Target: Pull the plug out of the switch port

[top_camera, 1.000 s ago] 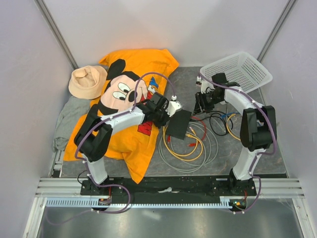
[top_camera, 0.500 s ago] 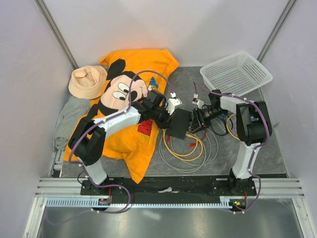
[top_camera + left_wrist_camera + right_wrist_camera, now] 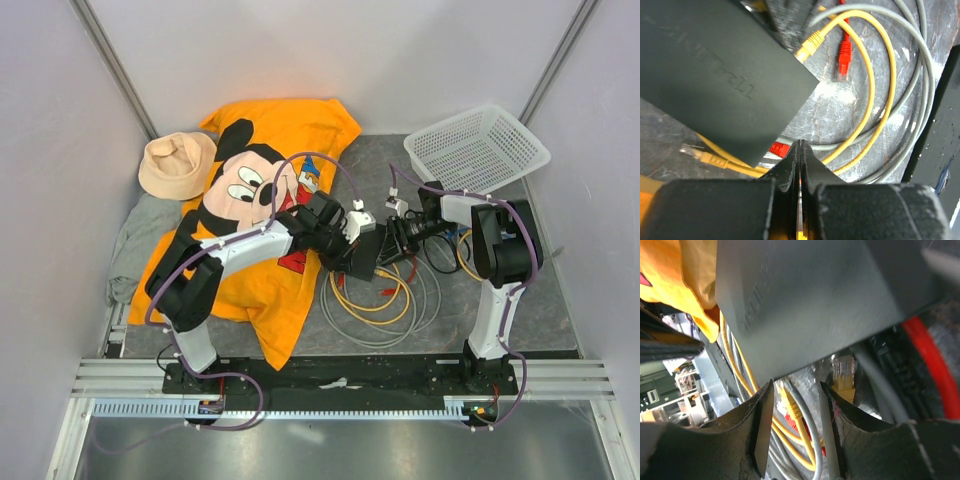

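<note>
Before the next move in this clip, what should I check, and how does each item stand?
1. Left gripper empty and shut: ok.
2. Left gripper bracing the switch: cannot tell.
3. Right gripper open: ok.
4. Right gripper closed on a plug: not ok, nothing gripped.
5. Yellow plug at the switch's edge seated in a port: cannot tell.

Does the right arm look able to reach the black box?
Likely yes. The right gripper stands open right at the edge of the switch, with a yellow cable's plug and a grey cable seen between its fingers.
</note>
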